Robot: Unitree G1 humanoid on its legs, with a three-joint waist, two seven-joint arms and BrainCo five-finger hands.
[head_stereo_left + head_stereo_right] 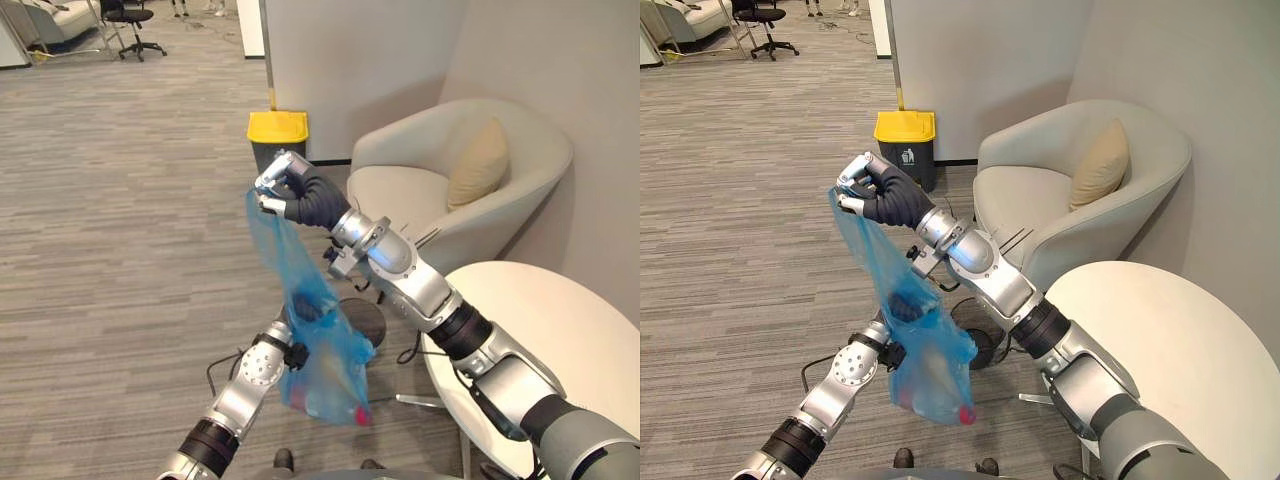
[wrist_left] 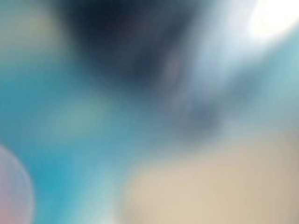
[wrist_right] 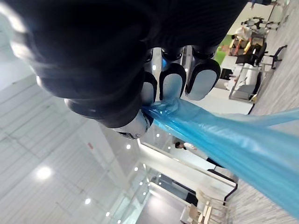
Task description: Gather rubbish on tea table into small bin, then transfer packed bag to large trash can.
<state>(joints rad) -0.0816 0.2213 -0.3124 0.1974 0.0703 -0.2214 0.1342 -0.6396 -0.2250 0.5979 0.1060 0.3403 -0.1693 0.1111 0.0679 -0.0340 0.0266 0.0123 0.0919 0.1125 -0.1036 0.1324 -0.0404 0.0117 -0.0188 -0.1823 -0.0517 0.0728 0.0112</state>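
Two head views are showing you your right robot hand (image 1: 290, 195) gripping the neck of a blue bag (image 1: 320, 350), which is hanging above the floor (image 1: 120, 220) near the round table (image 1: 560, 330). Your left robot hand (image 1: 302, 306) is hiding behind it, grip unreadable. In the right wrist view, fingers (image 3: 173, 84) are clamping bunched plastic.

- Bright, even indoor light around the blue bag (image 1: 318, 345); shadows faint.
- Ceiling lights (image 3: 44, 172) glow beyond the bag, right wrist view.
- Left wrist view: bag out of focus, white glare beside it.
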